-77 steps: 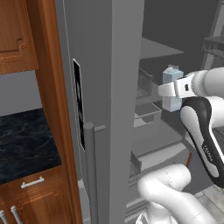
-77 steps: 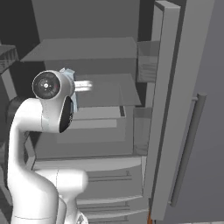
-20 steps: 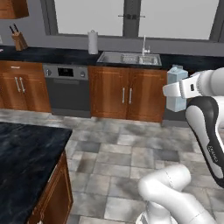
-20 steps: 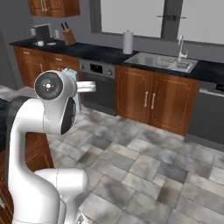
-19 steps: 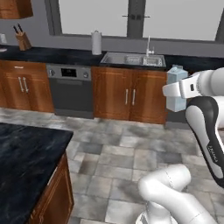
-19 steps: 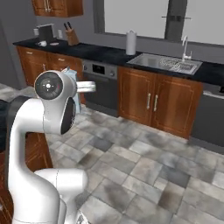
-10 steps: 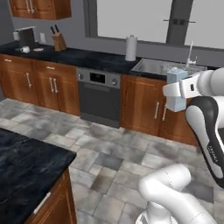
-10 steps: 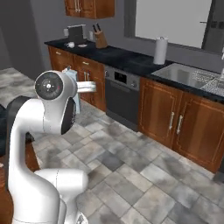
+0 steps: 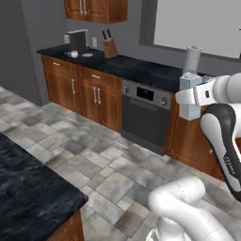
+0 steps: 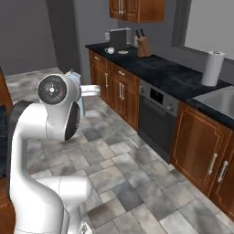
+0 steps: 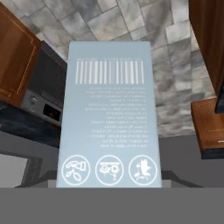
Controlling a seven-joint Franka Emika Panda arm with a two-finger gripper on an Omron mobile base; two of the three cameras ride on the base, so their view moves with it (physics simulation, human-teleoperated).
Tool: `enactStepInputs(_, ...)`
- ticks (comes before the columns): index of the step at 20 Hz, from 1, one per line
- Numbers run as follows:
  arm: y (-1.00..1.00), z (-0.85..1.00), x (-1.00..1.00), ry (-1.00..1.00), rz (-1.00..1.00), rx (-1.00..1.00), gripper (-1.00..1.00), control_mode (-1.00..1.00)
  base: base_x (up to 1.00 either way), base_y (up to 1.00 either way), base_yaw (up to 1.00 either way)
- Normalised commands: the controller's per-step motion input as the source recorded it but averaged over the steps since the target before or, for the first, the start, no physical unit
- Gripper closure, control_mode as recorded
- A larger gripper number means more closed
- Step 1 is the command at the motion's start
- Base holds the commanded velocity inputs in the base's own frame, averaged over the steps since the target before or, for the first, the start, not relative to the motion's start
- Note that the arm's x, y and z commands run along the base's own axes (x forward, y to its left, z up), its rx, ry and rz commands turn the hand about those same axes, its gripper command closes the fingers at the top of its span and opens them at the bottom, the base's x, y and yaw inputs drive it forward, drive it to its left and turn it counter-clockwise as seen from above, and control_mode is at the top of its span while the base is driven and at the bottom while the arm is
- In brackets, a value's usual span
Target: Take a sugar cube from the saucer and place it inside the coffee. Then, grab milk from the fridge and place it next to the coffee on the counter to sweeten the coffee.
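One pale blue-white rectangular milk carton (image 9: 190, 97) with a gabled top sits clasped in the robot's hand (image 9: 188, 98), held upright in the air above the grey stone-tiled floor (image 9: 89, 160), in front of the black oven (image 9: 143, 115). In the hand view the milk carton's printed face (image 11: 109, 114) with its barcode runs up from between the fingers. Far off, on the black marble-look desk (image 9: 127, 67) over brown wooden cabinets (image 9: 89, 92), stand a small white cup of coffee (image 9: 73, 54) and a small pale saucer (image 9: 87, 55) beside it, near a wooden knife block (image 9: 110, 47). A white paper towel roll (image 10: 213, 68) stands further along that desk.
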Motion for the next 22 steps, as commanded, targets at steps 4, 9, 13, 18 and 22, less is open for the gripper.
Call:
enactStepInputs(4, 0.00, 0.00, 0.00, 0.00, 0.00, 0.00, 1.00, 1.00, 1.00, -0.03, 0.38)
enactStepInputs(9, 0.00, 0.00, 0.00, 0.00, 0.00, 0.00, 1.00, 1.00, 1.00, 0.00, 0.28)
enactStepInputs(13, 0.00, 0.00, 0.00, 0.00, 0.00, 0.00, 1.00, 1.00, 1.00, 0.00, 0.16)
enactStepInputs(18, 0.00, 0.00, 0.00, 0.00, 0.00, 0.00, 1.00, 1.00, 1.00, 0.00, 0.01)
enactStepInputs(22, 0.00, 0.00, 0.00, 0.00, 0.00, 0.00, 1.00, 1.00, 1.00, 0.00, -0.05)
